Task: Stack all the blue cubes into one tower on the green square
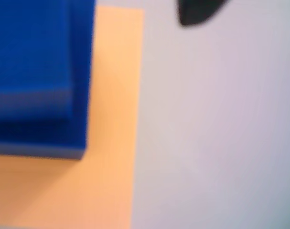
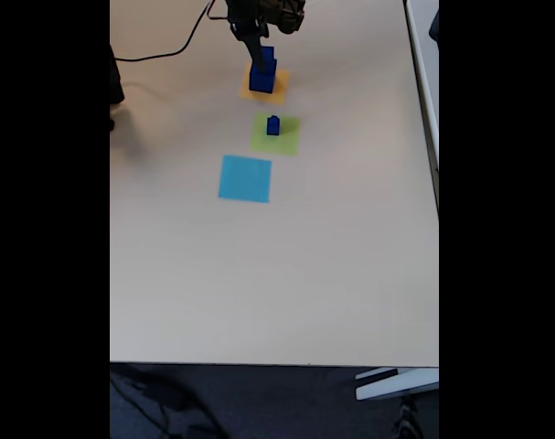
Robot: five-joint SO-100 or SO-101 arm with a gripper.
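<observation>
The hand reaches down from the arm at the top of the fixed view, right over the blue cubes on the orange square. Its tip sits at the top of that stack, and the fingers are apart, not pressed onto a cube. In the wrist view a dark, blurred finger tip pokes in at the top edge, over bare bench.

The stacked blue cubes stand on the orange square, a smaller one on top of a larger one. In the wrist view they fill the upper left, very close and out of focus, with the smaller cube resting on the larger cube. The orange square spreads out below and to the right of them, its right edge running straight down the picture.

A small blue cube stands on the green square, which lies just below the orange one in the fixed view. The two squares are near each other but do not touch. Further down lies a light-blue square. A black cable runs across the bench from the arm toward the left.
</observation>
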